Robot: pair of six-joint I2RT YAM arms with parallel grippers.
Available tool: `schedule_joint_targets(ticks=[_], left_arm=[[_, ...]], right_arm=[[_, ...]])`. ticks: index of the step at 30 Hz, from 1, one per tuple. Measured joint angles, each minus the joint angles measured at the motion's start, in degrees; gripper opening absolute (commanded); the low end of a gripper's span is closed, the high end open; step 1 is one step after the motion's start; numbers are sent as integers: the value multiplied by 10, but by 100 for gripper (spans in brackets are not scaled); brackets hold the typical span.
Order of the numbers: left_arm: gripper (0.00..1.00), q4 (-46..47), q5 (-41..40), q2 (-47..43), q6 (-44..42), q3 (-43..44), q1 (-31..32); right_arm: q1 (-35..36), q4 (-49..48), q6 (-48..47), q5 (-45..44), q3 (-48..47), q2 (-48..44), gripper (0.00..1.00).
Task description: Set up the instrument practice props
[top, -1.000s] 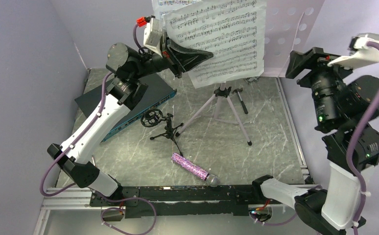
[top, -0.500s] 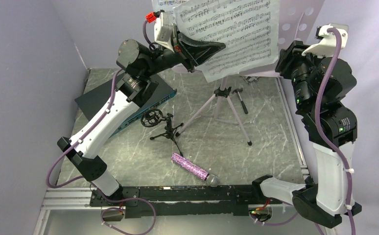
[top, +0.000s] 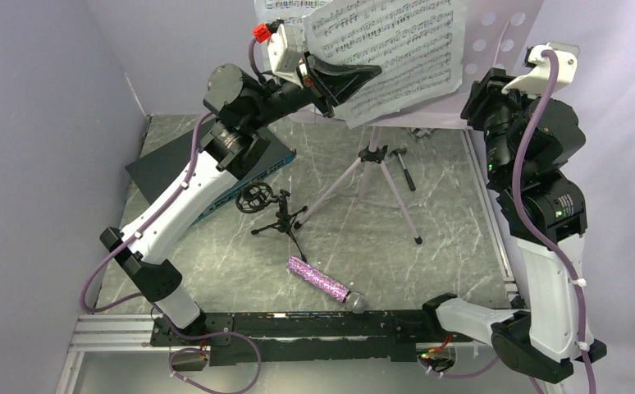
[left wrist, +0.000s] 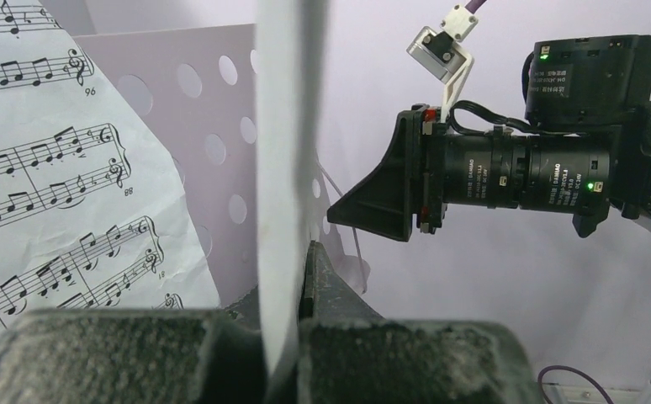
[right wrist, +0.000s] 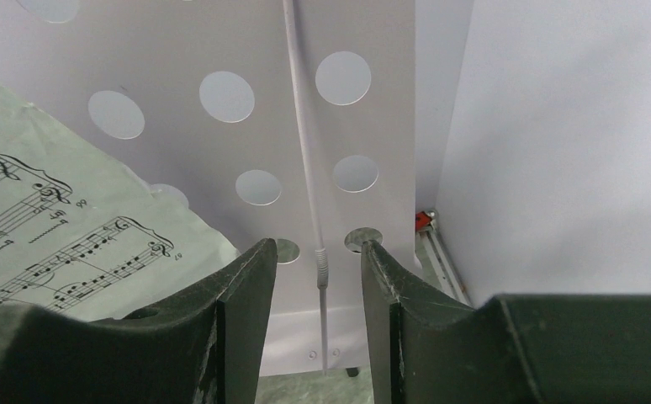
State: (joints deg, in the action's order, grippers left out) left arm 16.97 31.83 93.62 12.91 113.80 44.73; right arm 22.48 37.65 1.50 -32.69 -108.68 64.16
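Note:
The pale-lilac perforated music stand point(top: 495, 37) rises on its silver tripod point(top: 372, 176) at the back. My left gripper point(top: 355, 82) is shut on the lower edge of a white sheet-music page point(top: 396, 49), held up in front of the stand; that page shows edge-on point(left wrist: 284, 168) in the left wrist view. A second page point(left wrist: 44, 194) lies against the stand. My right gripper point(right wrist: 318, 261) is open at the stand's right part, its fingers either side of a thin white wire arm point(right wrist: 305, 126) without touching it. The purple microphone point(top: 322, 281) lies near the front. The black mic stand point(top: 269, 205) is left of the tripod.
A dark flat box with a teal edge point(top: 216, 164) lies under my left arm at the back left. A dark hand tool point(top: 404, 172) lies beside the tripod legs. Lilac walls close in left and right, and a metal rail point(top: 486, 205) runs along the right edge.
My left arm has lifted the page up and to the right, closer to the stand. My right arm has swung in to the stand's right edge and its jaws have narrowed.

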Motion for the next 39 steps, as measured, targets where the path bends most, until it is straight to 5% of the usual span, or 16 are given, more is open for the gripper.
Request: schedule_joint_targets(ticks=[5,7,14,23,39], left_arm=[[3,2,-2,0,-2,-1,0],[3,3,-1,0,-2,-1,0],[3,11,-1,0,1,-1,0],[3,12,-2,0,1,-1,0],[3,11,-3,0,1,-1,1]], right_arm=[[0,-22,-9,-4,17,0,43],[0,-32,-13,-3,27,-2,33],[0,-64,-26,-4,66,-7,25],[-1,-95,-37,-5,98,-27,0],[-1,-146,-48,16,153,-62,0]])
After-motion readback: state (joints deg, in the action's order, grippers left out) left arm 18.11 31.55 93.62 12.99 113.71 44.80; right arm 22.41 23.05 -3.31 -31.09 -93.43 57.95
